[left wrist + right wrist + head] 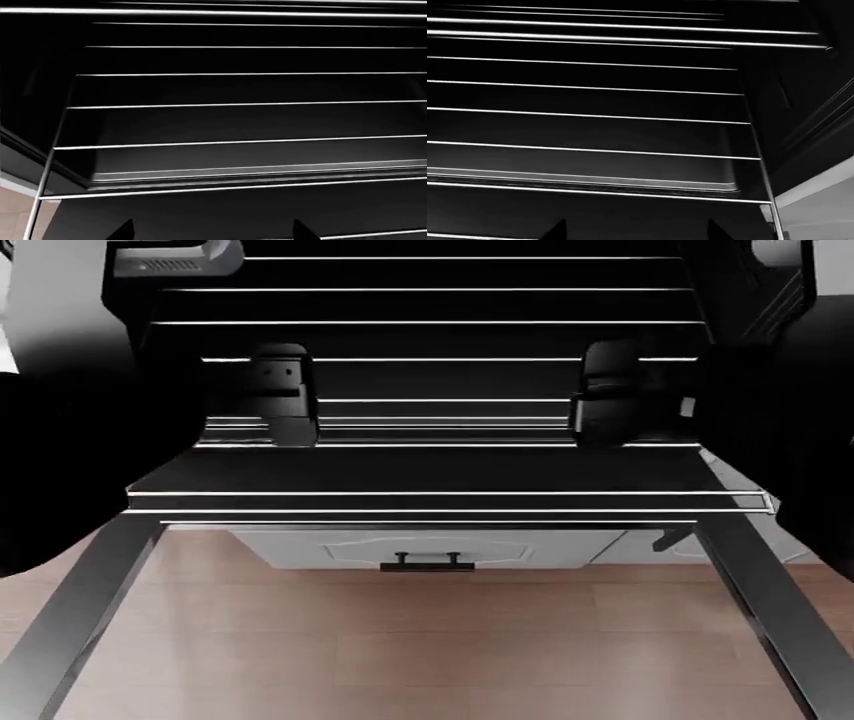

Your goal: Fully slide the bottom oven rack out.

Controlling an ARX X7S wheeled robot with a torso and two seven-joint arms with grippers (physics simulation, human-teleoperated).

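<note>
I look into the open oven. Silver wire racks cross it, and their wires overlap in the head view. I take the bottom oven rack (441, 443) to be the one whose front wire lies nearest the door. It also shows in the left wrist view (233, 187) and the right wrist view (594, 192). My left gripper (282, 400) is over its left part and my right gripper (614, 400) over its right part. In the wrist views the left gripper (213, 232) and right gripper (637, 232) have their fingertips wide apart with nothing between them, just short of the front wire.
The clear glass door with its grey frame (80, 610) hangs open toward me. Below it are a pale drawer with a dark handle (427, 562) and the wooden floor (427, 660). The dark oven walls (800, 100) close in both sides.
</note>
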